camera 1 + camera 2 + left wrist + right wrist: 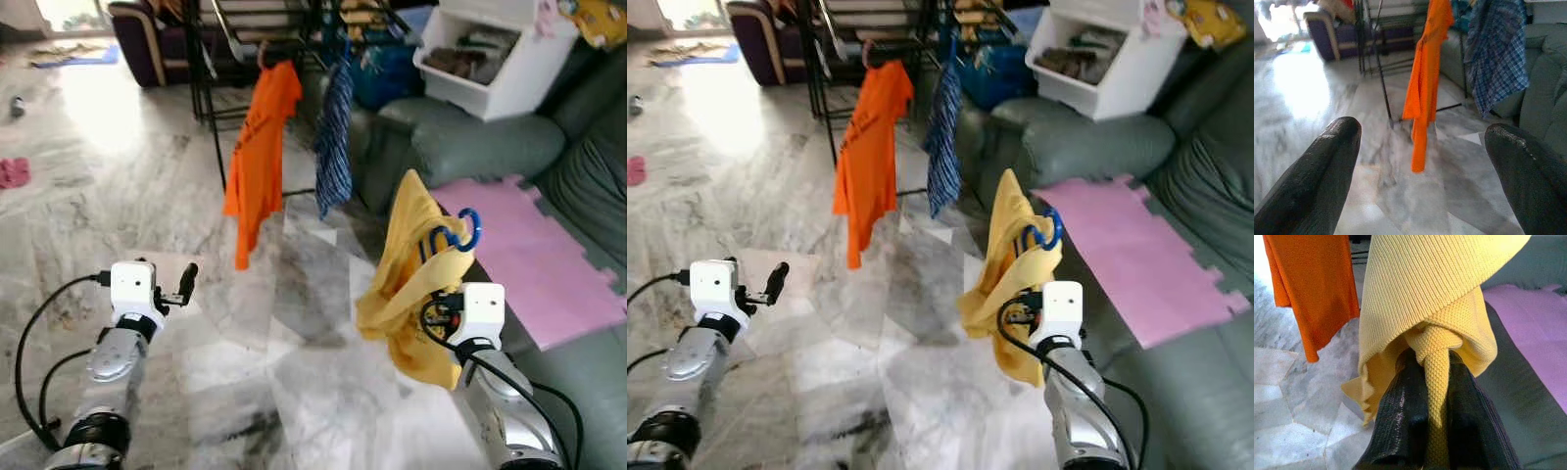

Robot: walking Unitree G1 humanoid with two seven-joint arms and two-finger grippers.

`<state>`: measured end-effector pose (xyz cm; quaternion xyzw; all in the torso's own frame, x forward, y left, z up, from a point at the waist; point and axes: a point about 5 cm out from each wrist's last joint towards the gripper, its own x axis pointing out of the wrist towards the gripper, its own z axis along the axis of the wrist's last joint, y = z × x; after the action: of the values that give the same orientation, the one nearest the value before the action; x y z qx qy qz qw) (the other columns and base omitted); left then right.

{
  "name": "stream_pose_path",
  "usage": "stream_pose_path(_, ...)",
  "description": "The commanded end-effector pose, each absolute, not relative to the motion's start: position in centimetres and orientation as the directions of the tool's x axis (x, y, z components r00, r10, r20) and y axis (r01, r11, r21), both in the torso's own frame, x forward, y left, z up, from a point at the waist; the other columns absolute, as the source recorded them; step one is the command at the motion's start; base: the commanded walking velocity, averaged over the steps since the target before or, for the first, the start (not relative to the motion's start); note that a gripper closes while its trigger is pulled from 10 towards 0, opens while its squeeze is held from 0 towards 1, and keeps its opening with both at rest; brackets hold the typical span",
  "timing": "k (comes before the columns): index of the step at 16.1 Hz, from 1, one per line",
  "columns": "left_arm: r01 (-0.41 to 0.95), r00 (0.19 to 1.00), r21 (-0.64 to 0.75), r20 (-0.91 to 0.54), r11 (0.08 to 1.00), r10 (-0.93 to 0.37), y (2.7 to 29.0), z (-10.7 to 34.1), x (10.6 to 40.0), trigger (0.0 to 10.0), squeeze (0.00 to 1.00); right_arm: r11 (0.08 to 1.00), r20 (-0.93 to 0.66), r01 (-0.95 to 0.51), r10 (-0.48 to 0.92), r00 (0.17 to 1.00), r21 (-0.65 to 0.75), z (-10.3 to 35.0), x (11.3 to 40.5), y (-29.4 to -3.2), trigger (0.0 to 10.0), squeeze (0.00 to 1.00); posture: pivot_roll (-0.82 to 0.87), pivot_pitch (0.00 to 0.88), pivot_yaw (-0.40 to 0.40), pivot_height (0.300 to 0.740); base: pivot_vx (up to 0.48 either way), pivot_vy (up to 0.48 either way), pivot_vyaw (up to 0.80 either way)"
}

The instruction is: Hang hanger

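Your right gripper (1432, 396) is raised before you, its two fingers (1400, 406) pinched on a fold of the yellow shirt (411, 284); the shirt drapes over a blue hanger (460, 233), whose hook pokes out at the top beside the cloth. The hanger and shirt are held in the air, well apart from the rack (235, 39) at the far side of the room. On that rack hang an orange shirt (260, 147) and, beside it, a blue checked shirt (334, 137). Your left gripper (1420, 161) is held low over the marble floor (118, 157), fingers spread wide and holding nothing. To your right lie a grey sofa (470, 147) and a pink mat (539, 255).
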<state>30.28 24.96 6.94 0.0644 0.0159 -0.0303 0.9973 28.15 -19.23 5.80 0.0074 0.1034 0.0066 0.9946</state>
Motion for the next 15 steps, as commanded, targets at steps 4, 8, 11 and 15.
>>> stream_pose_path(4, 0.118, 0.991, 0.202, -0.079, 0.972, -0.104, 25.9, 6.8, 28.9, 10.0, 0.0, 1.0, -0.127, 0.0, 0.001, 0.992, 0.005, 7.4, 28.6, -19.7, 10.0, 0.0, 0.08, 0.0, -0.082, 0.74, 0.28, 0.0, 0.0)
stream_pose_path(8, 0.049, 0.998, 0.14, -0.04, 0.989, -0.044, 23.7, 5.4, 26.1, 10.0, 0.0, 1.0, -0.125, 0.02, -0.021, 0.992, -0.003, 7.0, 28.0, -20.2, 10.0, 0.0, 0.1, 0.0, -0.077, 0.74, 0.311, 0.0, 0.0)
stream_pose_path(11, 0.048, 0.999, 0.148, -0.009, 0.988, -0.047, 23.5, 6.2, 25.5, 10.0, 0.0, 1.0, -0.123, 0.018, -0.018, 0.992, -0.007, 7.2, 28.3, -20.2, 10.0, 0.0, 0.12, 0.0, -0.108, 0.74, 0.34, 0.0, 0.0)
stream_pose_path(15, 0.147, 0.989, 0.197, -0.031, 0.969, -0.143, 23.1, 7.6, 25.0, 10.0, 0.0, 1.0, -0.112, -0.01, 0.01, 0.994, 0.0, 7.2, 28.8, -19.1, 10.0, 0.0, 0.14, 0.0, -0.071, 0.74, 0.345, 0.0, 0.0)
